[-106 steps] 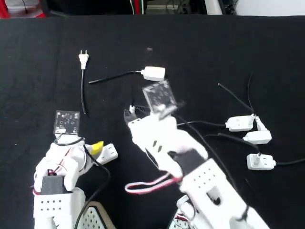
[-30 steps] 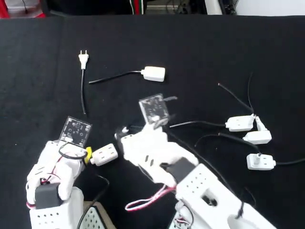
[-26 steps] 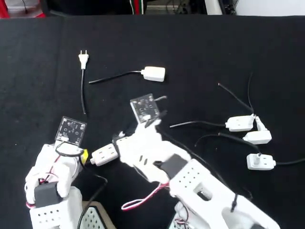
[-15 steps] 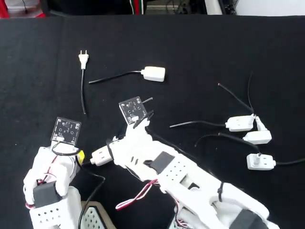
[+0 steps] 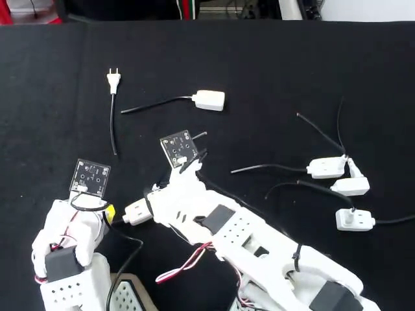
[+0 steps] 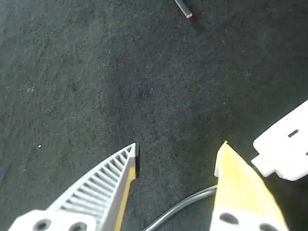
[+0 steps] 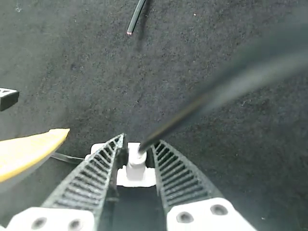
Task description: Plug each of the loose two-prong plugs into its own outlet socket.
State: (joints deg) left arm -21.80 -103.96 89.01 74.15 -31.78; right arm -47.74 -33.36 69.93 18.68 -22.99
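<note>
Our right pincer (image 7: 138,141) is clenched on a small white plastic plug (image 7: 135,169) with a black cord (image 7: 216,91). The plug lies lengthwise between the two ribbed fingers, so its long side runs the same way as they do. Its thin neck, where the cord comes out, sits by the fingertips, and its wide part sits deeper in. We cannot see the two prongs, so which way they point is only our guess.

Seen from above, the white block-shaped outlet socket (image 5: 134,212) lies right at the tip of this pincer, flat on the black cloth table (image 5: 292,65). Its long side runs from the right pincer toward the left arm. Plug and socket look touching, or nearly so.

Our left pincer (image 6: 178,144) is released and grips nothing. The socket sits just outside its yellow finger (image 6: 238,183), not between the fingers. So we think the left arm is the handy one to steady the socket, while the right pushes the plug along the socket's long side
</note>
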